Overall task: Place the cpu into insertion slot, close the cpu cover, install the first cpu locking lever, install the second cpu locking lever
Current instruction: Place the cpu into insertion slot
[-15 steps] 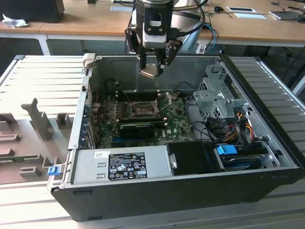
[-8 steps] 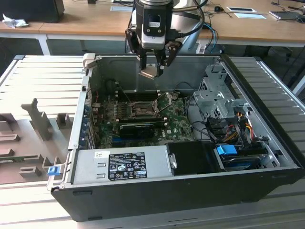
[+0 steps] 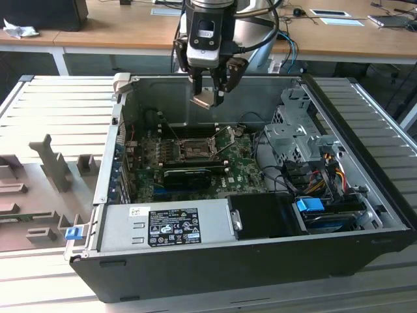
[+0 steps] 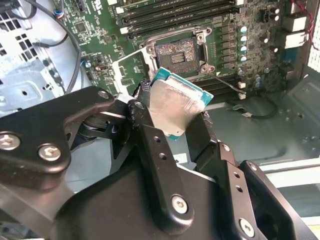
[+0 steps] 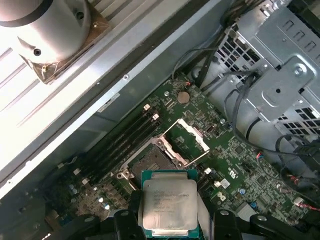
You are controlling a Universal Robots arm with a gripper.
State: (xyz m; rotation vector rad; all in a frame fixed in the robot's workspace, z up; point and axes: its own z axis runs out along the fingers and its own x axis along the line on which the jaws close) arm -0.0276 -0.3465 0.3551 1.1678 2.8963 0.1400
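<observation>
My gripper [image 3: 208, 90] hangs above the open computer case, shut on the cpu [image 3: 203, 99]. The cpu is a flat square chip with a silver top and a green rim, clamped by its edges in both wrist views [image 4: 175, 102] [image 5: 169, 202]. Below it, apart from the chip, the insertion slot [image 3: 193, 149] [image 4: 176, 54] [image 5: 150, 159] lies open and dark on the green motherboard [image 3: 244, 171]. The cpu cover [image 4: 129, 69] [image 5: 189, 139] stands swung up beside the slot, a silver frame with a window. A thin wire lever [image 4: 227, 82] stands raised next to the socket.
Black memory slots [image 5: 117, 145] run along one side of the socket. A grey drive cage [image 3: 296, 134] with cable bundles [image 3: 326, 171] fills the exterior view's right of the case. A power supply [image 3: 172, 225] sits at the front. The case walls [image 3: 163, 91] ring the board.
</observation>
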